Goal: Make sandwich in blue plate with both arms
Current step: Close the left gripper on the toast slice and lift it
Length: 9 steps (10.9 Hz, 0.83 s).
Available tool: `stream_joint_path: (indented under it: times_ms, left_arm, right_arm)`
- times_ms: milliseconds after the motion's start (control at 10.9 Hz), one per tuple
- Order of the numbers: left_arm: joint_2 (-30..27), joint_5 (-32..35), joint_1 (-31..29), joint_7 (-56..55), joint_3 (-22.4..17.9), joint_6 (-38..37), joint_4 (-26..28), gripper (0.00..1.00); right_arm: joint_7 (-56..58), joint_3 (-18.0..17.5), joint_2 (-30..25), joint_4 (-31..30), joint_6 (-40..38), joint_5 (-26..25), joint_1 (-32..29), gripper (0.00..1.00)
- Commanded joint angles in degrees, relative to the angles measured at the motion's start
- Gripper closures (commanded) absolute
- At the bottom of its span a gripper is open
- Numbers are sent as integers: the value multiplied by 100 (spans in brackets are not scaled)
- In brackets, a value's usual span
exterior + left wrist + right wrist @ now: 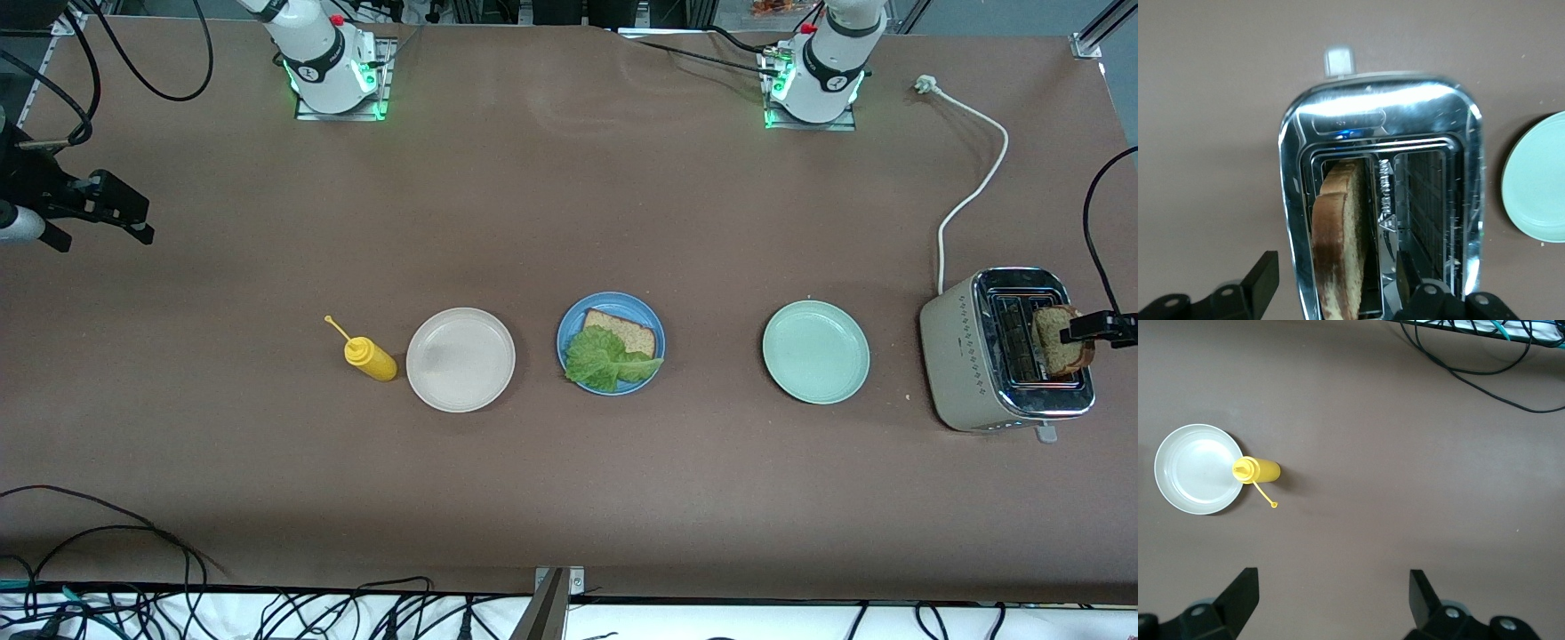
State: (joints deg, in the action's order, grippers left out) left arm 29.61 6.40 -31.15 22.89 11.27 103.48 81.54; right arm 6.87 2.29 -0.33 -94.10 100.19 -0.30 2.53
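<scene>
Toast [1056,338] upright in toaster [965,356] slot, left hand [1338,293] open astride it; right hand [1331,597] open, waiting over desk [569,498].

Blue plate [569,331] mid-counter holds one brown bread slice [629,330] flat, ruffled lettuce leaf [605,359] overlapping it. Second bread slice [1340,243] upright in toaster slot [1370,227].

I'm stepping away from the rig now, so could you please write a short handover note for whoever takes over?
Left gripper: over the toaster, fingers either side of the second bread slice in its slot, grip not confirmed.
Right gripper: open, waiting over the right arm's end of the table.
Done: the blue plate holds one bread slice with lettuce on it.
Left: move the toaster slice onto the lettuce.
</scene>
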Motion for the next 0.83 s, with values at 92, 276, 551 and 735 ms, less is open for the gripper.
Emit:
stream_joint_path:
  times_ms: [92, 276, 551, 735]
  left_arm:
    - [71, 10, -102, 31, 77, -56, 81, 75]
    - [53, 45, -58, 32, 86, -82, 90, 100]
    - [-121, 80, -41, 32, 138, -336, 28, 100]
    - [-428, 107, 20, 40, 183, -713, -24, 100]
  right_arm:
    - [-63, -1, 41, 120, -88, -84, 11, 0]
    - [-63, -1, 41, 128, -88, -84, 11, 0]
    - [-63, -1, 41, 128, -88, -84, 11, 0]
    - [-63, -1, 50, 128, -88, -84, 11, 0]
